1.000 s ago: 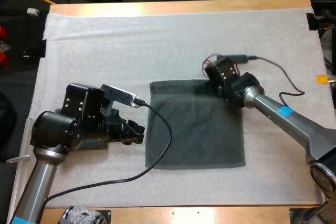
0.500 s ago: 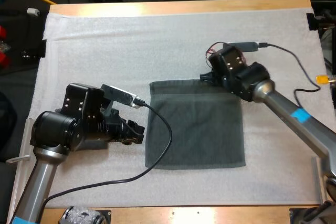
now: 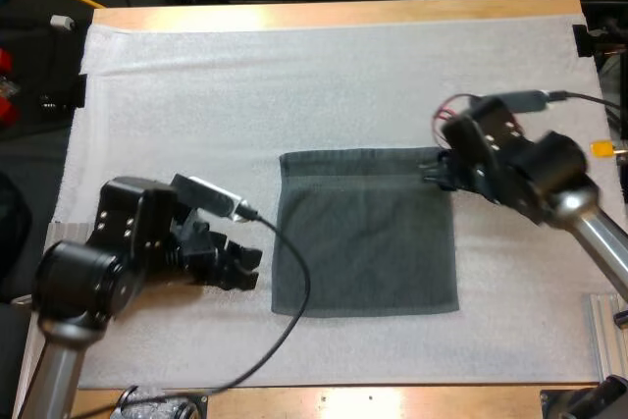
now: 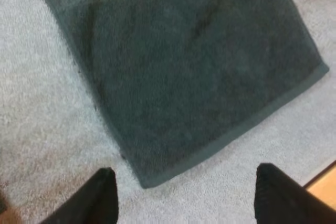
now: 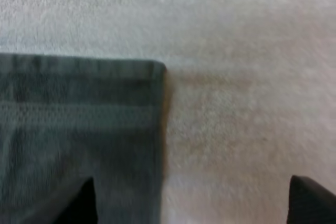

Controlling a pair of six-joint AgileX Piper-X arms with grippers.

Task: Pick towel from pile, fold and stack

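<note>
A dark grey-green towel (image 3: 368, 233) lies flat and unfolded in a near square on the white mat (image 3: 294, 76). My left gripper (image 3: 245, 264) hovers just off the towel's left edge, open, nothing between its fingers (image 4: 100, 198); the towel (image 4: 184, 72) spreads out beyond them. My right gripper (image 3: 437, 169) is at the towel's far right corner, lifted off it, with its fingers (image 5: 79, 203) wide apart and empty. That corner of the towel (image 5: 79, 114) lies flat on the mat under the right gripper.
The wooden table edge (image 3: 334, 15) runs along the far side. Bare mat surrounds the towel on all sides. A small metal piece (image 3: 152, 404) sits at the near table edge by my left arm.
My right gripper has let go of the towel's far edge, opened, and moved right to the far right corner. My left arm has drawn back slightly toward the near left.
</note>
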